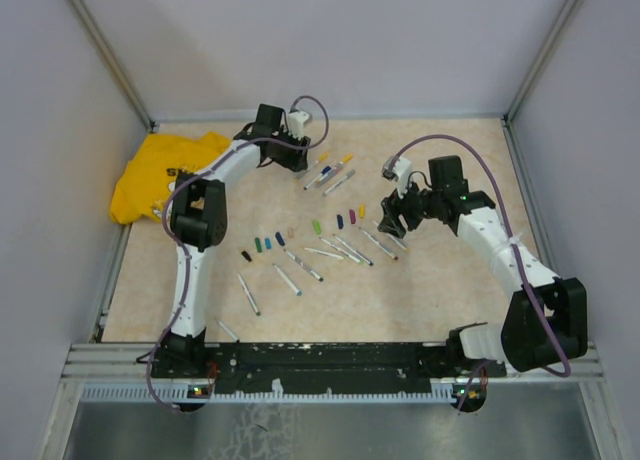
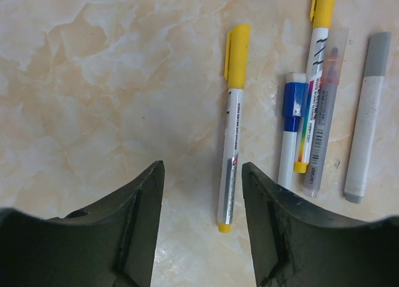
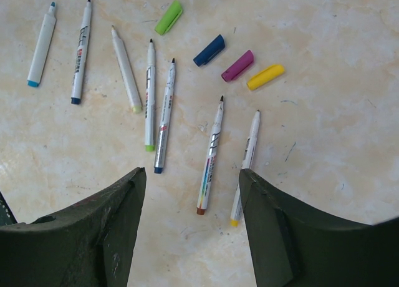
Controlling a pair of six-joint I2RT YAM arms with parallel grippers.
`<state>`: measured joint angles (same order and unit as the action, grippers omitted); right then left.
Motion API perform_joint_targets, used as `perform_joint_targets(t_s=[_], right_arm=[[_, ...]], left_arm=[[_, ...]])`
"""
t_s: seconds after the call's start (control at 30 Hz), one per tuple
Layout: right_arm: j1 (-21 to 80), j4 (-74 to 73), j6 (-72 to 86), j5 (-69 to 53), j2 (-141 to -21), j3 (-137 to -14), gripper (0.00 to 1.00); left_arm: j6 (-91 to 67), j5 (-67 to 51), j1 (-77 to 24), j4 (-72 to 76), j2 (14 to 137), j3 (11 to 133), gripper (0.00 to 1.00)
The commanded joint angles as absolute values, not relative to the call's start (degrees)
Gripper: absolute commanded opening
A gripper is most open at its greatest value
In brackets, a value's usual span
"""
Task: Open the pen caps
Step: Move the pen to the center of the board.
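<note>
Jaws of the left gripper [image 2: 202,175] stand apart and empty above the surface [image 2: 93,81]; the tail of a pen [image 2: 229,162] with a yellow cap [image 2: 237,53] shows in the gap, hard by one jaw. Right gripper [image 3: 191,175] likewise released, over uncapped pens [image 3: 163,112] and loose pen caps [image 3: 238,65]. Risk: an off-centre closure may roll that pen into its close neighbours [image 2: 293,137]. Open room lies on the gap's other side; walls [image 1: 60,100] well apart.

Surface: table [image 1: 450,280], beige marbled top.
Far left corner: crumpled yellow shirt [image 1: 165,175].
Far middle: capped pens [image 2: 232,112], side by side.
Centre: loose caps [image 3: 208,50] in a rough row, with green, blue, magenta and yellow among them.
Near side: uncapped pens [image 3: 163,125], scattered.
</note>
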<state>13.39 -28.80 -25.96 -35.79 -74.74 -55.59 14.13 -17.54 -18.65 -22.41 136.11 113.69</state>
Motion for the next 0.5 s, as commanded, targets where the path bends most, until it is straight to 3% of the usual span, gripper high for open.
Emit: perform_joint_targets(t_s=[0.0, 0.33, 0.47], right_arm=[[13.75, -27.52, -26.38, -35.84, -74.97, -58.45, 0.62], [13.78, -27.61, -26.37, -35.77, -75.15, -58.56, 0.62], [13.8, -27.72, -26.37, -35.77, -75.15, -58.64, 0.62]], left_arm=[[14.59, -18.83, -19.1, -24.85, 139.04, 116.85, 0.57], [15.37, -17.28, -20.06, -26.02, 139.97, 117.59, 0.38], [15.65, -16.85, -20.21, -26.49, 139.92, 117.31, 0.36]])
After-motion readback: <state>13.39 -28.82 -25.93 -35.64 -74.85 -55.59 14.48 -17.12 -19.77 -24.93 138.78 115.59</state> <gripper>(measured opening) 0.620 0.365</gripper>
